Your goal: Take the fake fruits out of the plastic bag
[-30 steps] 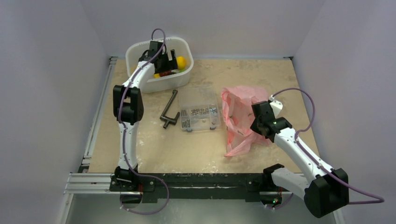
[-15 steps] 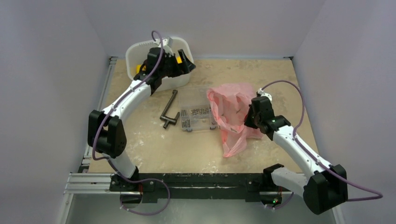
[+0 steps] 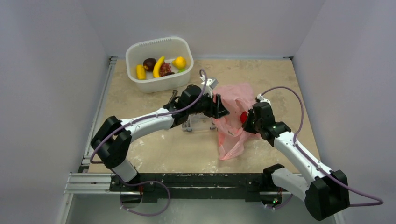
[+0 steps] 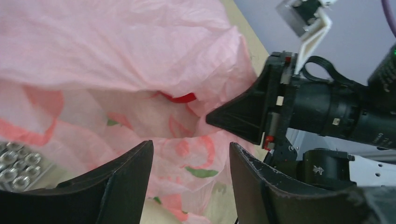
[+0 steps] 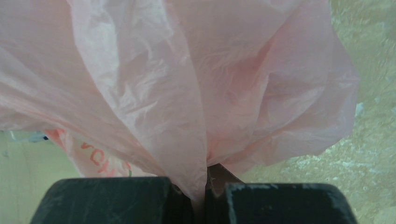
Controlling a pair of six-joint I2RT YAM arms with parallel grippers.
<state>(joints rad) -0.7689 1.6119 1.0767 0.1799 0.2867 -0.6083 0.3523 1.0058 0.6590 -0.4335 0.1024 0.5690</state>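
Observation:
The pink plastic bag (image 3: 232, 116) lies right of centre on the table. My right gripper (image 3: 247, 119) is shut on a pinch of its film (image 5: 196, 140) and holds its right side up. A red fake fruit (image 3: 243, 116) shows inside the bag and as a red sliver in the left wrist view (image 4: 180, 97). My left gripper (image 3: 223, 111) is open and empty at the bag's left edge, its jaws both above it. A yellow banana (image 3: 159, 66) and other fruits lie in the white tub (image 3: 161, 84) at the back left.
A clear screw box (image 3: 198, 122) lies under my left arm, with screws showing in the left wrist view (image 4: 11, 163). A dark metal key tool (image 3: 173, 96) lies beside it. The table's left rail (image 3: 95, 126) borders the work area.
My left arm has swung from the white tub across to the bag's left edge, empty and open. My right gripper has pulled the bag slightly leftward, and the red fruit now shows.

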